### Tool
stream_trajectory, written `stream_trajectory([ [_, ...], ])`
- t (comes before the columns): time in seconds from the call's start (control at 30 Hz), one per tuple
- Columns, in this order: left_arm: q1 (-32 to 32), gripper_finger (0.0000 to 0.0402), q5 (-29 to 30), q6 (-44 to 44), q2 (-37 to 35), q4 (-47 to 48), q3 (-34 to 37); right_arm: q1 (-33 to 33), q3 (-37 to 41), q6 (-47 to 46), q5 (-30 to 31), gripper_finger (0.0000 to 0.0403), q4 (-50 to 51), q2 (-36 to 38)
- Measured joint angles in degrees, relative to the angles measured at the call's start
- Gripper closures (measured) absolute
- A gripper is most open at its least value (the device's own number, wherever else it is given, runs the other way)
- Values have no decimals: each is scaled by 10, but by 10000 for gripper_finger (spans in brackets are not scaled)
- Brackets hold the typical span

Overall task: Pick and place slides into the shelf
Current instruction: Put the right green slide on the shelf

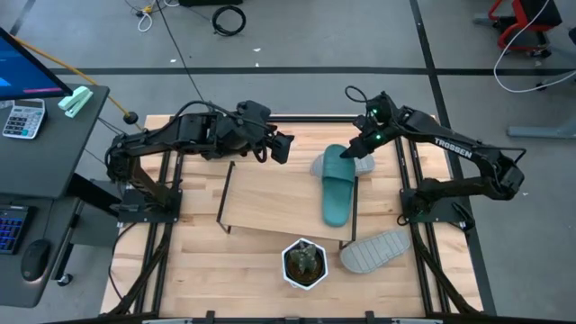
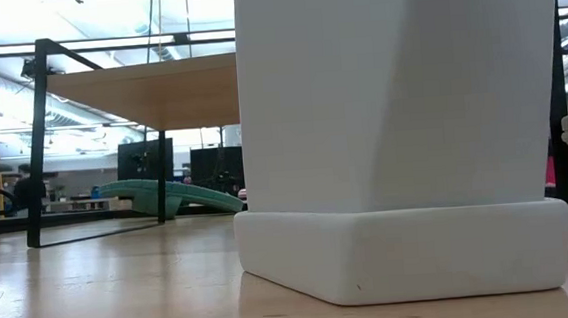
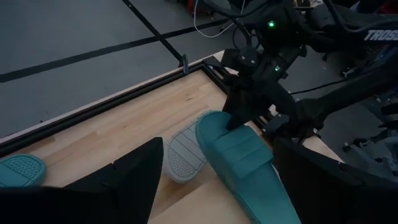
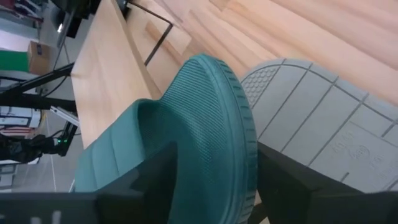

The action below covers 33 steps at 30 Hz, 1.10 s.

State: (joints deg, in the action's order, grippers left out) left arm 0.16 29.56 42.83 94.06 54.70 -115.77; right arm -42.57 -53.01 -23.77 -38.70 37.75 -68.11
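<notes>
Teal slide (image 1: 339,190) strap-up on shelf (image 1: 270,198), overlapping grey slide (image 1: 360,166).

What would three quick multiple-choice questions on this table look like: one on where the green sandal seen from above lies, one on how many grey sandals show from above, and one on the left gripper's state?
1. Where does the green sandal seen from above lie?
A. On the shelf top, near its right end
B. Inside the plant pot
C. On the floor beside the table

2. How many grey sandals show from above?
A. One
B. Two
C. Four

3. What state is the left gripper in?
A. Shut on a grey sandal
B. Shut on the plant pot
C. Open, holding nothing

Answers:
1 A: the green sandal rests on the shelf board.
2 B: one grey sandal lies at the table's front, another beside the green one's far end.
3 C: the left gripper hangs over the shelf's far edge, fingers apart and empty.
</notes>
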Motion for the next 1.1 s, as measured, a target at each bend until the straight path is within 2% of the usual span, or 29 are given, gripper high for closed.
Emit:
stream_trajectory([
  [0.5,17,93,-9,-16,0,0,0,0,-10,18,0,169,3,6],
  [0.9,19,93,-9,-23,0,0,0,0,-10,57,0,124,19,6],
  [1.1,19,93,-9,-22,0,0,0,0,-10,60,43,101,25,6],
])
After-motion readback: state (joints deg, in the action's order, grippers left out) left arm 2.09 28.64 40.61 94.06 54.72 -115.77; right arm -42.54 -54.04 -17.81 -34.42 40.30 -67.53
